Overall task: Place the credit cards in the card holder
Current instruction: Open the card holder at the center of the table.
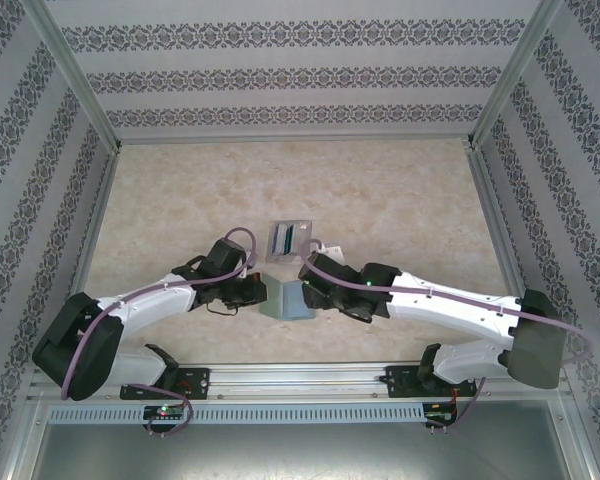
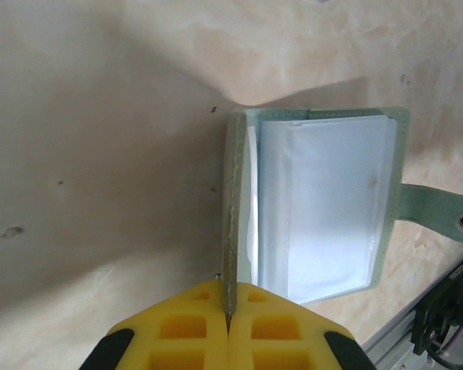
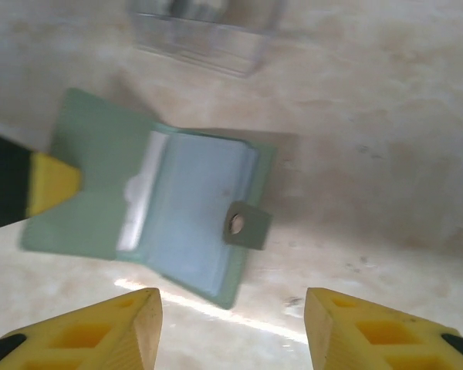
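Observation:
The sage-green card holder (image 1: 286,300) lies open on the table between both arms. In the left wrist view its clear inner pockets (image 2: 336,208) face up and the snap tab (image 2: 447,216) sticks out to the right. My left gripper (image 2: 230,299) is shut on the edge of the holder's left flap (image 2: 235,200), which it holds upright. My right gripper (image 3: 231,304) hovers open just above the holder (image 3: 193,208), near the snap tab (image 3: 243,225), touching nothing. Card edges, one bluish (image 1: 292,238), stand in the clear slotted stand (image 1: 289,238); no orange card can be made out.
The clear stand (image 3: 204,35) sits just beyond the holder. Patterned walls enclose the marbled table (image 1: 180,210) on three sides. A metal rail (image 1: 300,380) runs along the near edge by the arm bases.

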Available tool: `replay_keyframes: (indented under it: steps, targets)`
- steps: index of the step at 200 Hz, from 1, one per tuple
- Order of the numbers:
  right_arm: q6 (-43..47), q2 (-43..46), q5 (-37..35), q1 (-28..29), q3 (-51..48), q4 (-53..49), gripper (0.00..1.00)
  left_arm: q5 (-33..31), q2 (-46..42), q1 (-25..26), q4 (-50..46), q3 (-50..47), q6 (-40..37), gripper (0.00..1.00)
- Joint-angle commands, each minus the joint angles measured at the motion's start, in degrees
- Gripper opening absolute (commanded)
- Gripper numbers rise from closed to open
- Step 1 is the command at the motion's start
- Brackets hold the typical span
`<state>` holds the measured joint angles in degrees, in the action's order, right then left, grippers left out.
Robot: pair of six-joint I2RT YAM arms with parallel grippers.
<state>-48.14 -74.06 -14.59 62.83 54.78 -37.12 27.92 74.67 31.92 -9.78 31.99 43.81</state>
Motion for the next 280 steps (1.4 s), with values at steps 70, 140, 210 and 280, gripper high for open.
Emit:
replay_keyframes:
  steps: [70, 140, 210, 280]
  targets:
    - [-4.04, -15.15, 14.99, -3.34, -3.17, 17.21, 0.53, 0.26, -1.39, 0.52, 2.53, -1.90, 3.54, 0.00]
    - [-5.93, -15.72, 19.23, -5.87, -8.28, 22.53, 0.52, 1.16, -0.23, 0.55, 5.21, -2.25, 3.94, 0.00]
    - [-7.51, -15.09, 21.43, -6.14, -10.31, 26.46, 0.51, 1.08, 0.32, 0.52, 6.43, -2.81, 4.13, 0.00]
    - [-10.65, -15.52, 26.84, -8.95, -15.73, 35.56, 0.55, 1.17, 1.37, 0.53, 6.18, -2.82, 3.72, 0.00]
